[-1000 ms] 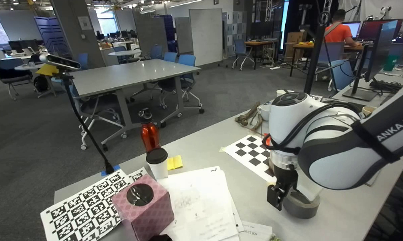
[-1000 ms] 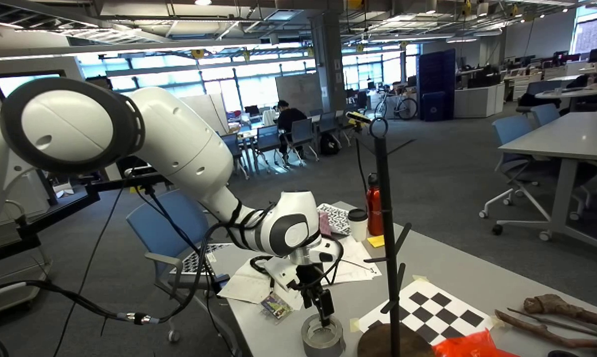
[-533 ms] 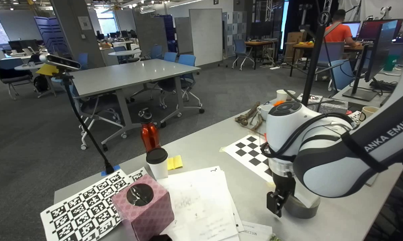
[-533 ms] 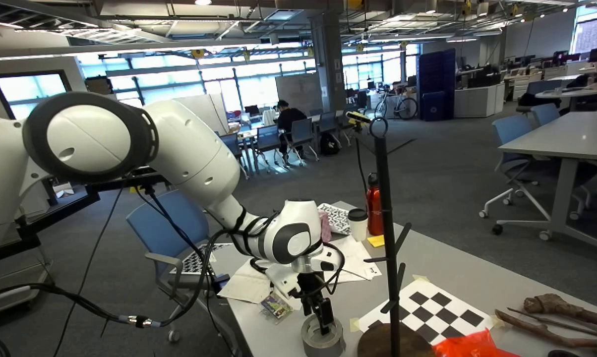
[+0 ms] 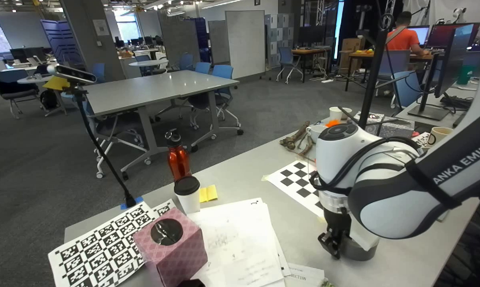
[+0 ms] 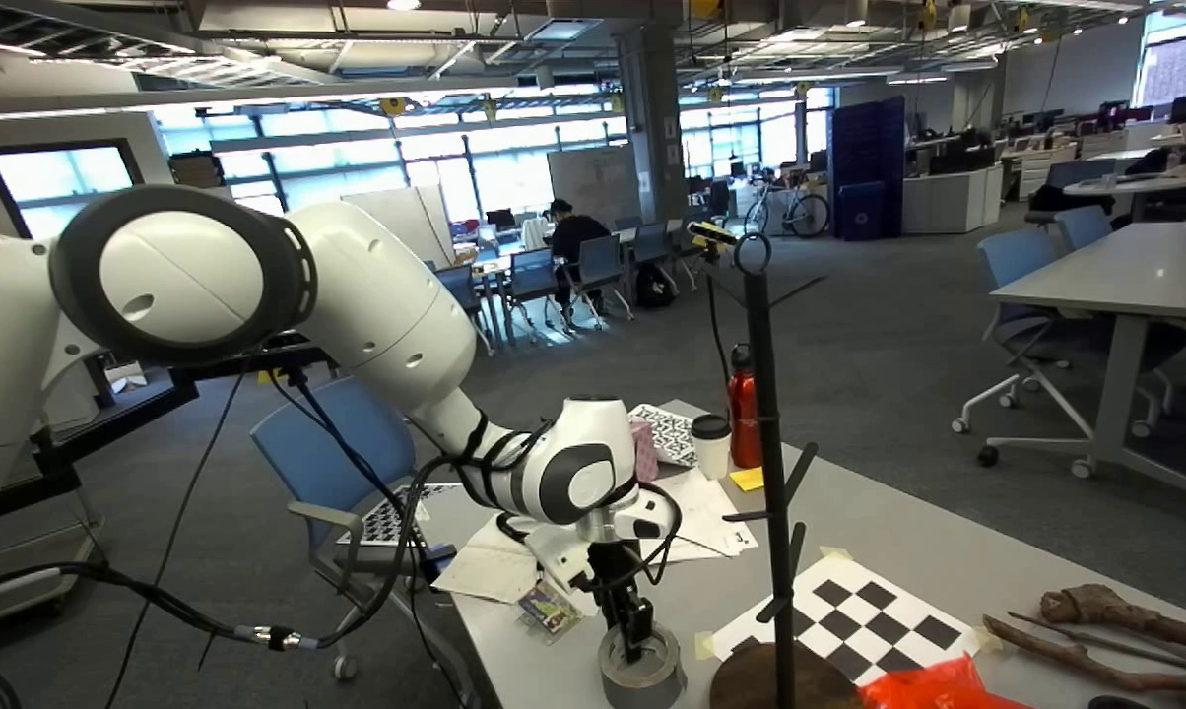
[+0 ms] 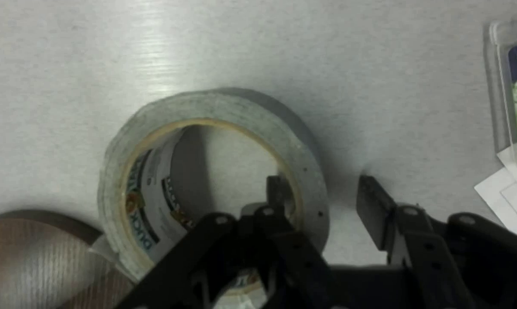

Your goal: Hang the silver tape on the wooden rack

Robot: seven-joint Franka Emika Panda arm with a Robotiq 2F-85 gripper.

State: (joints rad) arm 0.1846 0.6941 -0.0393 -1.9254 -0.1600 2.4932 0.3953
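Observation:
The silver tape (image 7: 211, 105) lies flat on the table, its hollow facing up; it shows in both exterior views too (image 6: 642, 686) (image 5: 358, 250). My gripper (image 7: 320, 189) straddles the tape's wall: one finger is inside the ring, close to the inner face, the other (image 7: 372, 210) stands outside with a visible gap. The jaws are part-way apart and not clamped. Close beside the tape is the wooden rack's round base (image 7: 31, 266). Its dark pole with short pegs (image 6: 772, 443) rises upright in both exterior views; in one of them (image 5: 372, 75) my arm hides the base.
A checkered sheet (image 6: 874, 615) and an orange-red bag (image 6: 933, 686) lie by the rack. Sticks (image 6: 1086, 650) are further along. A clear-cased card (image 6: 551, 606) and papers (image 5: 236, 243) are on the gripper's other side. A pink box (image 5: 172, 247) stands beyond the papers.
My arm has come down a little, so the fingers sit lower around the tape's wall. Over the last half second the fingers have drawn closer together. Tape and rack look unmoved.

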